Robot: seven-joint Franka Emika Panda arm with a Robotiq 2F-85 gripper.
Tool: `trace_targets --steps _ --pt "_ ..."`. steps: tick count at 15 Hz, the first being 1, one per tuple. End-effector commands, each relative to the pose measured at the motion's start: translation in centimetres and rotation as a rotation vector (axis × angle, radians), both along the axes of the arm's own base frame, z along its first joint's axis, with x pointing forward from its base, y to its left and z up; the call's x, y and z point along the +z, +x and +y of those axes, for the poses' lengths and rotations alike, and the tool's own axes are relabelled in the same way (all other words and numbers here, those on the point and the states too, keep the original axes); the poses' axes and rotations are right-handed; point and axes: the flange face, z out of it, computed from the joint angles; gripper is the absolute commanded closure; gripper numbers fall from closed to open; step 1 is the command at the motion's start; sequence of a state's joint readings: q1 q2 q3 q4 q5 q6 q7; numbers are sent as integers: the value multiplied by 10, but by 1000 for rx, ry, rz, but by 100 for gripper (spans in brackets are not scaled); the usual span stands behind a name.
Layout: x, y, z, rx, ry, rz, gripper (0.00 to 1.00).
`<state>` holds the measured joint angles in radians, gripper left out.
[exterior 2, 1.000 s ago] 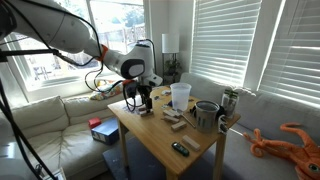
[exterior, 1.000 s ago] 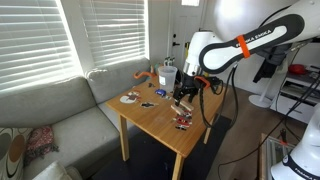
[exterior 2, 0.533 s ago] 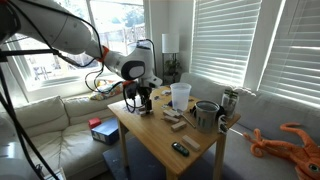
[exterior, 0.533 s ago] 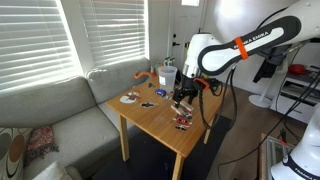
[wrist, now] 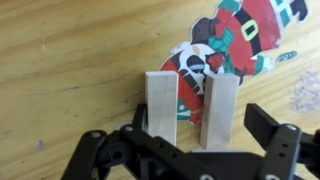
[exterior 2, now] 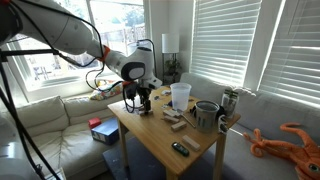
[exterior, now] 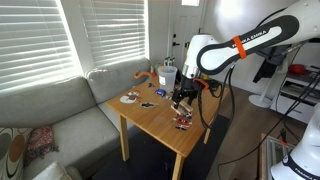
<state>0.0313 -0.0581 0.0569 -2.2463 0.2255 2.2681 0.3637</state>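
Santa figure [wrist: 235, 45]: flat cut-out in red, white and black, lying on the desk [wrist: 60, 70] just ahead of the fingertips, its near edge reaching into the gap between them; small but visible in the first exterior view.
End effector [wrist: 190, 80]: spread, pinching nothing; two pale blocks [wrist: 162, 110] side by side between the black fingers, with bare wood and the figure's edge between; pointing straight down in both exterior views [exterior: 181, 98] [exterior 2: 140, 104]; whether the tips touch the wood cannot be told.
Change: none to see against the exterior pictures of a second ago; same pose, same height, same spot by the desk's side edge.
Meaning: reads as a pause low at the figure, not a grip; figure flat and free on the wood.
Arm [exterior: 225, 52]: white with an orange band, bent down over the desk.
Blocks [exterior 2: 173, 118]: pale wooden pieces, near the middle of the desk, two of them between the end effector's fingers.
Cup [exterior 2: 180, 95]: clear, upright, behind the blocks.
Pot [exterior 2: 206, 114]: metal, beside the cup, towards the blinds.
Couch [exterior: 60, 110]: grey, alongside the desk.
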Motion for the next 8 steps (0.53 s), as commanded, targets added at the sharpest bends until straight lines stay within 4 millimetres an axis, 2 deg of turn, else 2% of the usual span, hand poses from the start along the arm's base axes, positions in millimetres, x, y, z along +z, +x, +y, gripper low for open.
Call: trace_targets --steps 1,8 --pt "1 4 5 8 39 -3 0" --pt "7 1 -3 7 19 -14 0"
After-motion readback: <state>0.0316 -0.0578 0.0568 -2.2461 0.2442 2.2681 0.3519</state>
